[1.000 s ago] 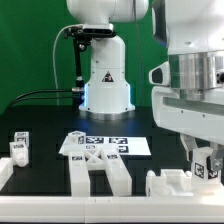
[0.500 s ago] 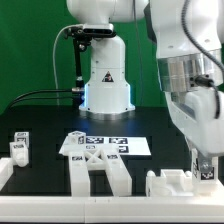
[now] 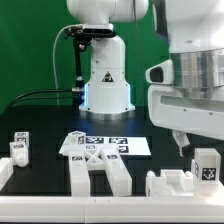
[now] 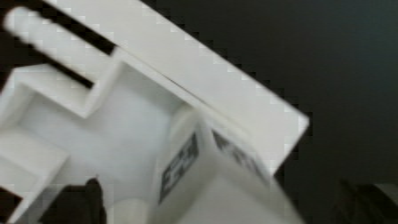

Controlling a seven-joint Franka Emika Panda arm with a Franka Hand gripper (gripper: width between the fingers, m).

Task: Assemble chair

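A small upright white chair piece with a tag (image 3: 207, 166) stands at the exterior view's right, beside a low white chair piece (image 3: 168, 184) at the front edge. My gripper (image 3: 192, 142) hangs just above and beside the tagged piece; only one fingertip (image 3: 180, 141) shows clearly. The wrist view is blurred and filled by white chair parts (image 4: 125, 110), with a tagged piece (image 4: 196, 165) running down between the jaws. The fingers do not press on it. A forked white chair piece (image 3: 100, 172) lies at the centre front. Another small tagged piece (image 3: 20, 148) stands at the left.
The marker board (image 3: 105, 145) lies flat in the middle of the black table. The robot's base (image 3: 105, 80) stands behind it with a cable running to the left. The table's raised white border (image 3: 4, 170) runs along the front.
The arm has swung about above the right-hand tagged piece, leaning one way half a second ago and now standing square again. The tagged piece has turned on its spot.
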